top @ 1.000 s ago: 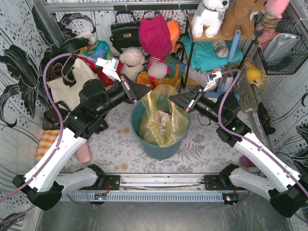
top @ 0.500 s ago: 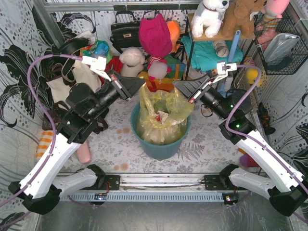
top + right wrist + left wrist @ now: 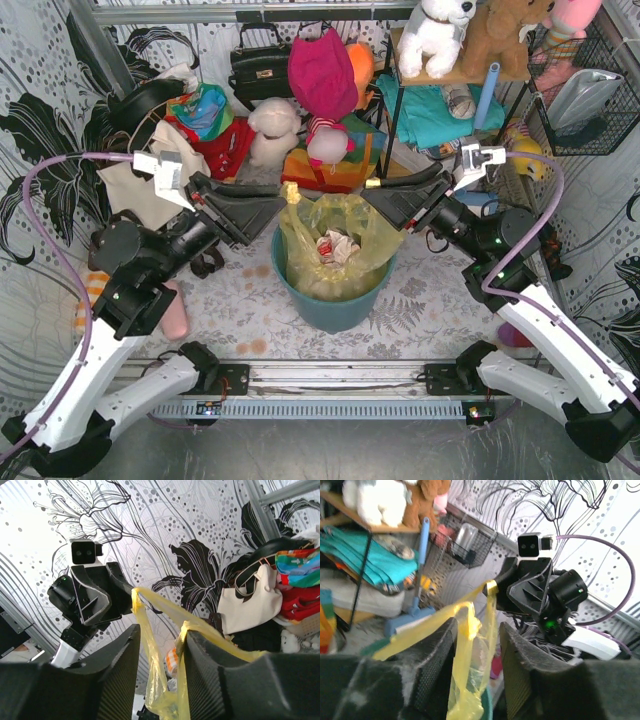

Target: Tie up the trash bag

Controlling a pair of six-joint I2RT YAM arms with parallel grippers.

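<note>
Left claw [image 3: 477, 630]: released; bag [image 3: 465, 695] strand hangs between its jaws.
Right claw [image 3: 160, 630]: released; bag strand between its jaws.
Bin [image 3: 335, 310]: below and between both claws.

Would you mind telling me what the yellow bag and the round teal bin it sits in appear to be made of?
The trash bag: thin translucent plastic film, slightly glossy. It crinkles, and crumpled paper shows through it.
The teal bin: probably rigid moulded plastic. Its wall is smooth and evenly coloured, though the finish is hard to judge from above.
</note>
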